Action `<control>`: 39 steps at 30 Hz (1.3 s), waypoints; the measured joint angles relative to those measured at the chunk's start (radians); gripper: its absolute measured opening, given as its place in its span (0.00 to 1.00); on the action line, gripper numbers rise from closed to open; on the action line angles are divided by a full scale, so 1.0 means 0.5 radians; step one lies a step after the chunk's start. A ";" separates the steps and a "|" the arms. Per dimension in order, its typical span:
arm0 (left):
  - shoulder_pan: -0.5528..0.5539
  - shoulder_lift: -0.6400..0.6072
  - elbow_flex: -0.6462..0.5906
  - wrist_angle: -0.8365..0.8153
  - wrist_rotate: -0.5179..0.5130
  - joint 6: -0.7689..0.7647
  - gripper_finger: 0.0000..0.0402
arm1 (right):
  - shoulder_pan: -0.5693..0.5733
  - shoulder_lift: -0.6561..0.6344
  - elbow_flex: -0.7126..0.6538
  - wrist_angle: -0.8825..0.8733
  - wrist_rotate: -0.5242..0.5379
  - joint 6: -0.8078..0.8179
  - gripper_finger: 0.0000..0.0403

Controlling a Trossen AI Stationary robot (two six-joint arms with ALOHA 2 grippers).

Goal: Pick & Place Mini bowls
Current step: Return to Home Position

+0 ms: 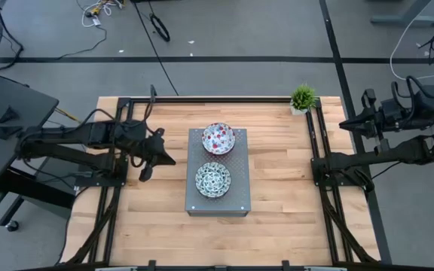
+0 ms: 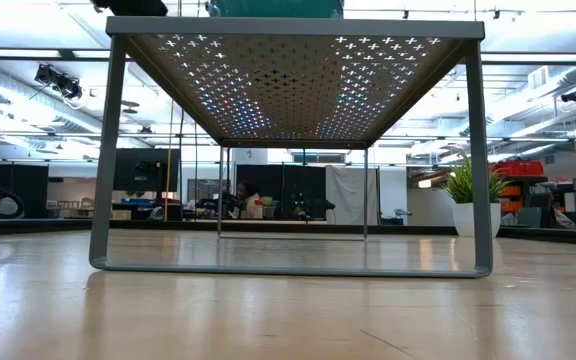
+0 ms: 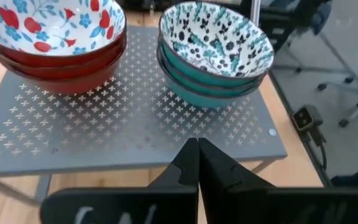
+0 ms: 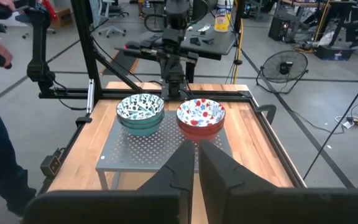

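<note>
Seeing mini bowls [image 1: 218,138] stacked in two piles on the grey shelf [image 1: 236,197]; I judge them brittle, slick (pinch a rim). Left tool [image 3: 197,142] beside shelf, right tool [image 4: 197,144] at the desk [image 1: 292,196] edge: both closed, empty.

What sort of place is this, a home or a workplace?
Likely a robotics lab or workshop: dark robot arms fixed beside a wooden table, loose cables on the floor, a floor fan nearby.

Left arm [image 1: 74,139]: black, jointed, boxy links, looped black cable.
Right arm [image 1: 398,113]: black, bulky links, curved black cables.
Left gripper [image 3: 197,143]: two dark wedge-shaped fingers, tapering to thin tips.
</note>
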 joint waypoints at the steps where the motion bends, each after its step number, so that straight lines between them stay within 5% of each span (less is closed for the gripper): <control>1: -0.004 -0.026 -0.047 0.061 0.000 -0.015 0.00 | 0.000 0.000 0.000 0.000 -0.001 0.000 0.07; 8: -0.057 -0.112 -0.311 0.339 -0.145 -0.019 0.00 | 0.000 0.000 0.000 0.000 0.000 0.000 0.07; 15: -0.114 -0.306 -0.629 0.703 -0.545 -0.071 0.00 | 0.000 0.000 0.000 0.000 -0.001 0.000 0.07; 39: -0.123 -1.084 -1.398 1.187 -0.554 -0.176 0.00 | 0.000 0.000 0.000 0.000 -0.001 0.000 0.07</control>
